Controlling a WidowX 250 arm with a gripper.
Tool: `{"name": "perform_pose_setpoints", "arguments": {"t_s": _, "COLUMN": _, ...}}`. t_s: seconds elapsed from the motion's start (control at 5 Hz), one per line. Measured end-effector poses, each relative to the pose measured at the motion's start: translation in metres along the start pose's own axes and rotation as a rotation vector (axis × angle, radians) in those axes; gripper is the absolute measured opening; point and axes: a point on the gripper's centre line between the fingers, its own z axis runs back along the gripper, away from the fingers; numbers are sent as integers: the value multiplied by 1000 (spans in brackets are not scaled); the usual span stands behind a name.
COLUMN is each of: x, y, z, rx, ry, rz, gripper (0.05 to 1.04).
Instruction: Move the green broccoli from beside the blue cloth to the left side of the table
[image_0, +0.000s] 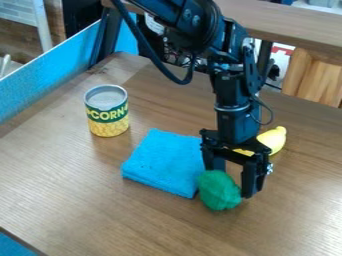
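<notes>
The gripper (232, 182) points down at the right of centre, low over the table, with its two fingers spread apart. A crumpled green object (219, 191) lies at the fingertips, its top overlapping the left finger and its right edge beside the right finger. Whether the fingers touch it, I cannot tell. Just left of the gripper is a folded blue cloth (165, 162), its right corner next to the green object. Behind the gripper lies a yellow object (274, 139), partly hidden by it. A corn can (107, 111) stands upright at the upper left.
The brown wooden table (87, 185) has a blue side panel (47, 75) along its left edge. A raised wooden ledge (294, 22) runs across the top right, with a light wooden block (314, 75) below it. A cable loops from the arm above the table.
</notes>
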Motion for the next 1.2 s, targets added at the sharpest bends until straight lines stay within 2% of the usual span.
{"name": "perform_pose_setpoints", "arguments": {"t_s": 0.2, "x": -1, "y": 3, "z": -2, "rx": 23, "ry": 5, "rz": 11, "gripper": 1010}}
{"name": "perform_pose_setpoints", "arguments": {"t_s": 0.4, "x": -11, "y": 6, "z": -1, "rx": 44, "ry": 67, "rz": -1, "gripper": 1010}}
{"name": "perform_pose_setpoints", "arguments": {"t_s": 0.6, "x": -28, "y": 9, "z": 1, "rx": 50, "ry": 180, "rz": -28, "gripper": 954}}
{"name": "perform_pose_setpoints", "arguments": {"t_s": 0.8, "x": -33, "y": 9, "z": 0, "rx": 22, "ry": 309, "rz": -59, "gripper": 799}}
{"name": "perform_pose_setpoints", "arguments": {"t_s": 1.0, "x": -35, "y": 11, "z": -2, "rx": 22, "ry": 362, "rz": -77, "gripper": 797}}
{"name": "perform_pose_setpoints", "arguments": {"t_s": 1.2, "x": -37, "y": 12, "z": -3, "rx": 31, "ry": 372, "rz": -78, "gripper": 797}}
